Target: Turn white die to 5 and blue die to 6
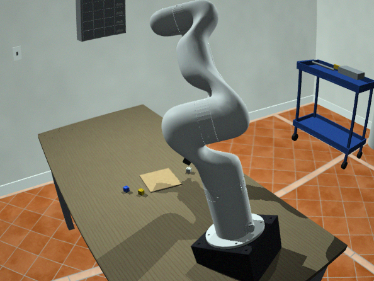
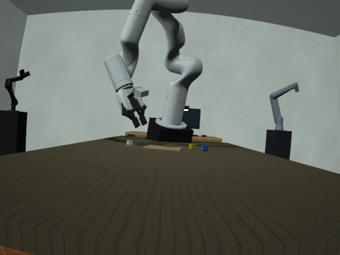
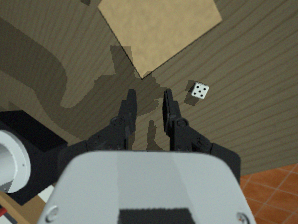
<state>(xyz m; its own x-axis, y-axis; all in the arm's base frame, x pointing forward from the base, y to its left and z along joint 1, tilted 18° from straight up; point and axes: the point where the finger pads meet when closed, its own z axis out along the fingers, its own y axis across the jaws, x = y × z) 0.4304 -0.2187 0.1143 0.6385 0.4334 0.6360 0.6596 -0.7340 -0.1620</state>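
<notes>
White die (image 1: 188, 170) (image 2: 129, 142) (image 3: 200, 90) sits on the desk (image 1: 94, 148) (image 2: 172, 197) (image 3: 260, 115), off the mat (image 1: 160, 179) (image 2: 162, 148) (image 3: 160, 30), on the side toward the right long edge. The wrist view shows its face with five dots. The tool (image 1: 187, 161) (image 2: 139, 126) (image 3: 149, 99) is partly open, with nothing in its grip. It hangs tipped above the desk, and its fingers touch no die. The blue die (image 1: 126, 189) (image 2: 204, 148) and yellow die (image 1: 141, 191) (image 2: 192, 146) sit near each other, off the mat, with the blue one closer to the left long edge. The mat lies flat.
</notes>
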